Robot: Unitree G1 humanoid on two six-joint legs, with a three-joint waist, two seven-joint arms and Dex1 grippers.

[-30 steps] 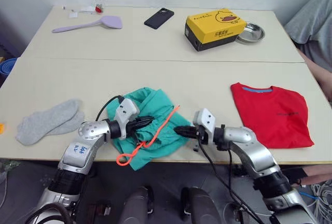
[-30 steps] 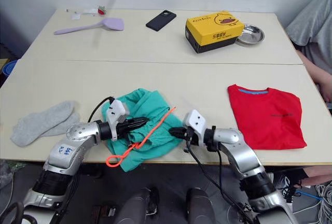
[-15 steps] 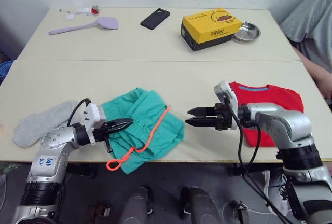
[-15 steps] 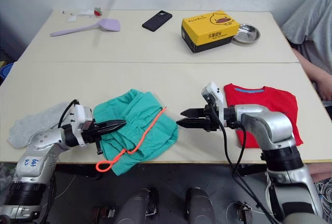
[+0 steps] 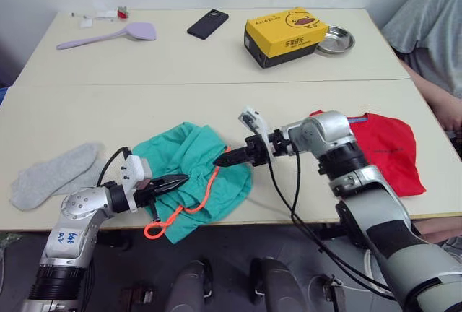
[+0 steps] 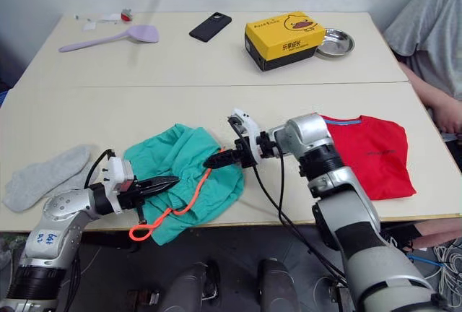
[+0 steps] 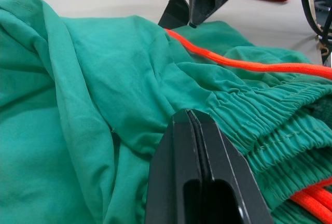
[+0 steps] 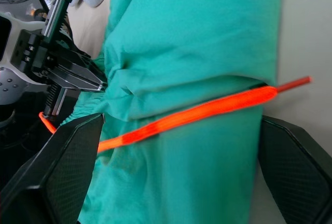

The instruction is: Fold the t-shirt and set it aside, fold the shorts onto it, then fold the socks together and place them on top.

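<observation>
The teal-green shorts [image 5: 195, 171] lie crumpled near the table's front edge, their orange drawstring [image 5: 189, 207] looping off the front. My left gripper [image 5: 182, 179] is shut and empty, its tips just over the shorts' left part. Over the shorts' right edge, my right gripper [image 5: 219, 160] is open, its fingers wide on either side of the drawstring [image 8: 197, 112]. The red t-shirt [image 5: 386, 149] lies flat at the right, partly behind my right arm. The grey socks [image 5: 50, 175] rest at the left front.
At the back of the table stand a yellow box [image 5: 285, 35], a metal bowl [image 5: 336, 40], a black phone [image 5: 207, 23] and a purple spatula [image 5: 108, 35]. A person's sleeve and arm [image 5: 429, 45] show at the right edge.
My right gripper opened, swung out toward the t-shirt and came back over the shorts' right edge. The left gripper stayed shut. The camera shifted.
</observation>
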